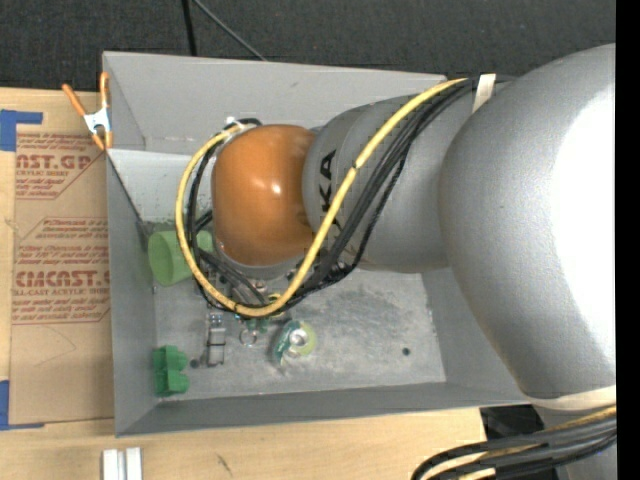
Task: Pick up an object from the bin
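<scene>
1. The arm reaches in from the right, and its orange cover (pixel 262 193) hangs over the left half of the grey bin (pixel 130 408).
2. The gripper (pixel 238 293) sits under that cover, mostly hidden; whether it is open or closed cannot be told.
3. A pale green cylinder (pixel 165 256) lies just beside it, by the left wall.
4. Nearer the front lie a small metal clip (pixel 215 343), a round yellowish piece (pixel 296 340) and, in the corner, a dark green block (pixel 170 370).

The grey arm (pixel 400 203) reaches leftward, cables (pixel 183 206) looped round its orange wrist cover (pixel 262 193)

A robotics lab, by the cabled industrial arm (pixel 420 208) over a grey metal bin (pixel 128 348).
</scene>
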`<state>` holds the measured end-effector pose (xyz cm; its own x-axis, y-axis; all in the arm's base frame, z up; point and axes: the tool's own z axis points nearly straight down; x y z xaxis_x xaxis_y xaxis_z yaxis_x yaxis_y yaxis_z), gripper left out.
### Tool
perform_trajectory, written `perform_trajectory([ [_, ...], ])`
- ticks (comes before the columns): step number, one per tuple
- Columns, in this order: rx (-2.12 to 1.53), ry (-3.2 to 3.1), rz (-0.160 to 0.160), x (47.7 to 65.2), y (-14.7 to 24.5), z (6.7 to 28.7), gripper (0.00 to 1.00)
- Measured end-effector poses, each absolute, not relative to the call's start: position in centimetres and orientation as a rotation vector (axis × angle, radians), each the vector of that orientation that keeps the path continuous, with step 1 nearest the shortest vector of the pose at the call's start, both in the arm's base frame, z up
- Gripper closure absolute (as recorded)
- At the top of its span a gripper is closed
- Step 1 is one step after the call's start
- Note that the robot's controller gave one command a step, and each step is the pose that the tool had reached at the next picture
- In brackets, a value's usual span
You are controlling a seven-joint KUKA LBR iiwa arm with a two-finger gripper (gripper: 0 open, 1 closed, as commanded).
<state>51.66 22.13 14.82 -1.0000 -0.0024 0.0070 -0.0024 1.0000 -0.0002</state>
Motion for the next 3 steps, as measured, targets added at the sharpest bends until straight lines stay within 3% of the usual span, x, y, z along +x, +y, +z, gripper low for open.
perform_trajectory([
  [1, 0.004, -3.135, 0.0, 48.8, 24.1, 6.6, 0.0],
  [2, 0.001, -3.14, -0.002, 49.1, 24.0, 7.0, 1.0],
  [3, 0.04, -3.15, -0.007, 50.5, 24.0, 20.9, 1.0],
])
